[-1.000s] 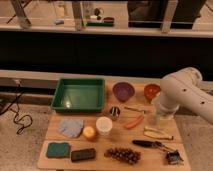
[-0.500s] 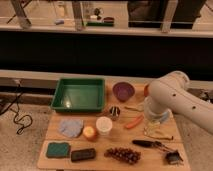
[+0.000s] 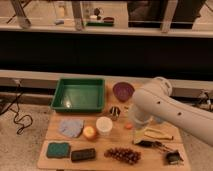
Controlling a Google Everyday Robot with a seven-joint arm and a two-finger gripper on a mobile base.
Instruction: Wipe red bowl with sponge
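Observation:
The red bowl is hidden behind my white arm (image 3: pixel 165 107), which reaches across the right half of the wooden table (image 3: pixel 50 131). The teal-green sponge (image 3: pixel 59 149) lies at the table's front left corner, far from the arm. My gripper (image 3: pixel 135 121) is at the arm's lower end, well above the middle right of the table, next to a small orange piece (image 3: pixel 129 126).
A green tray (image 3: pixel 79 94) stands at the back left and a purple bowl (image 3: pixel 123 91) behind the arm. A grey cloth (image 3: pixel 71 127), an orange fruit (image 3: pixel 90 132), a white cup (image 3: pixel 104 125), a dark block (image 3: pixel 83 154), grapes (image 3: pixel 122 155) and a small dark cup (image 3: pixel 114 111) lie about.
My arm has swung left and forward over the table, and now covers the red bowl that showed at the back right a second ago.

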